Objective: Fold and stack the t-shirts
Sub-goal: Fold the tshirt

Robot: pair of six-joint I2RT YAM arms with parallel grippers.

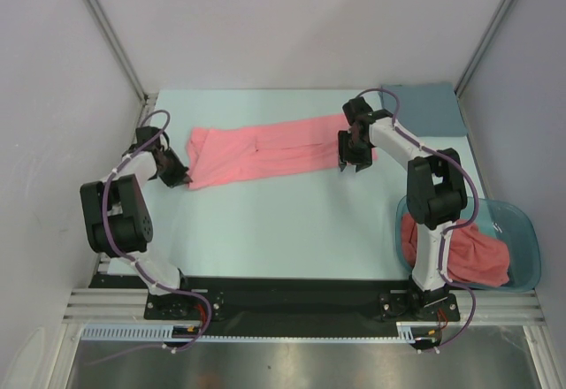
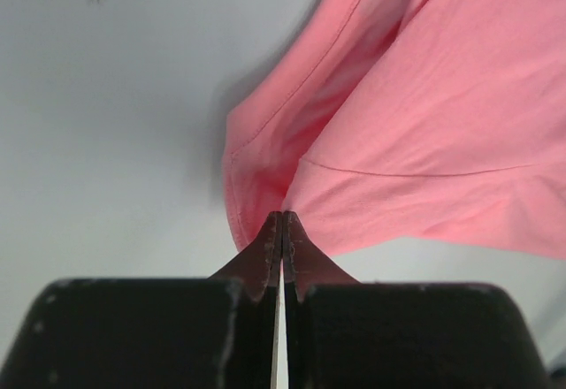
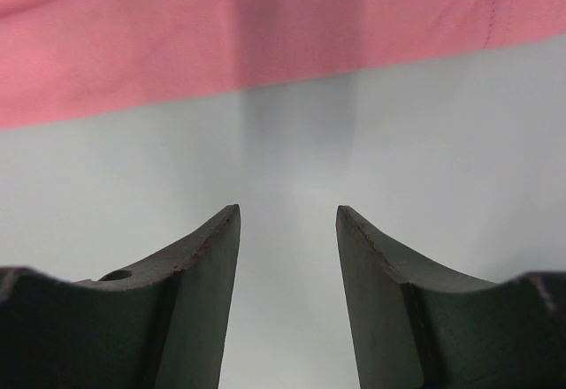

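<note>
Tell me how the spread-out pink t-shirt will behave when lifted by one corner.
The t-shirt will probably hang limp: it lies flat and creased, and in the left wrist view it puckers toward the left fingers. It looks thin, so likely light. Lifted from one corner, the rest would probably drag across the table and bunch.

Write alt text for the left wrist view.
The left gripper, jaws shut, pinches the near edge of a pink t-shirt at bottom centre. The shirt fills the upper right in loose folds with a seam showing, and the bare pale table takes up the left.
</note>
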